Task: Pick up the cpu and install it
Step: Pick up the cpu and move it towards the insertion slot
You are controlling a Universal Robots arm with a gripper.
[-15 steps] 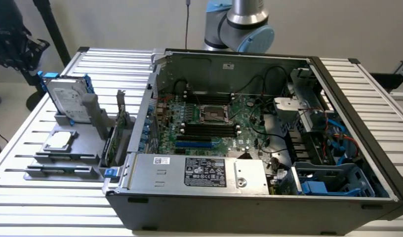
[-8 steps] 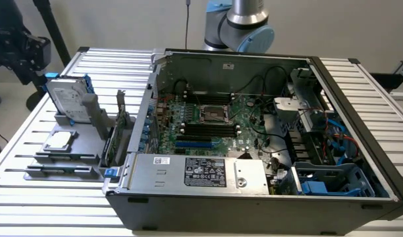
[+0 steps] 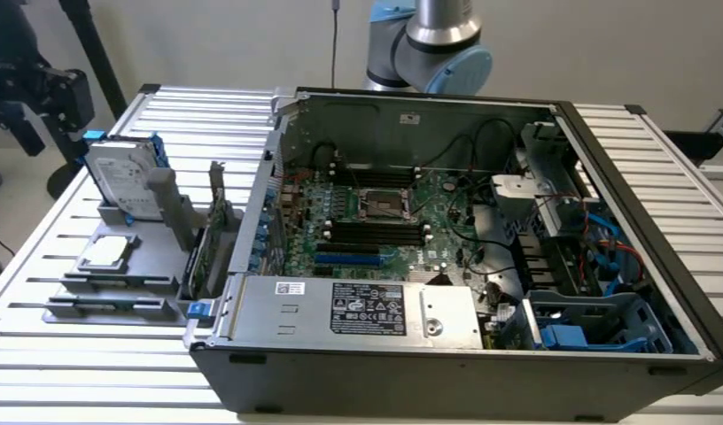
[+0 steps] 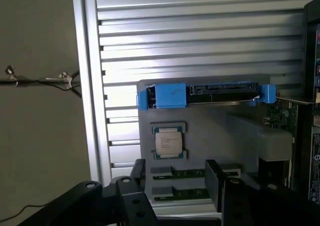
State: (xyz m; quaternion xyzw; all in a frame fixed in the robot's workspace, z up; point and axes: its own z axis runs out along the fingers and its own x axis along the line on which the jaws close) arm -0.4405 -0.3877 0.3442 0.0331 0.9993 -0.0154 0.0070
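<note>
The cpu, a small square chip with a shiny metal top, lies flat in a recess of the grey holder on the exterior view's left. In the wrist view my gripper hangs above the holder, a short way off the cpu. Its two black fingers stand apart with nothing between them. The open computer case shows its green motherboard, with the empty cpu socket near the middle. Only the arm's upper joint shows behind the case.
A silver hard drive in a blue bracket stands upright at the holder's far end. Long grey bars lie at its near end, and a card stands beside the case. Power supply and cables fill the case front.
</note>
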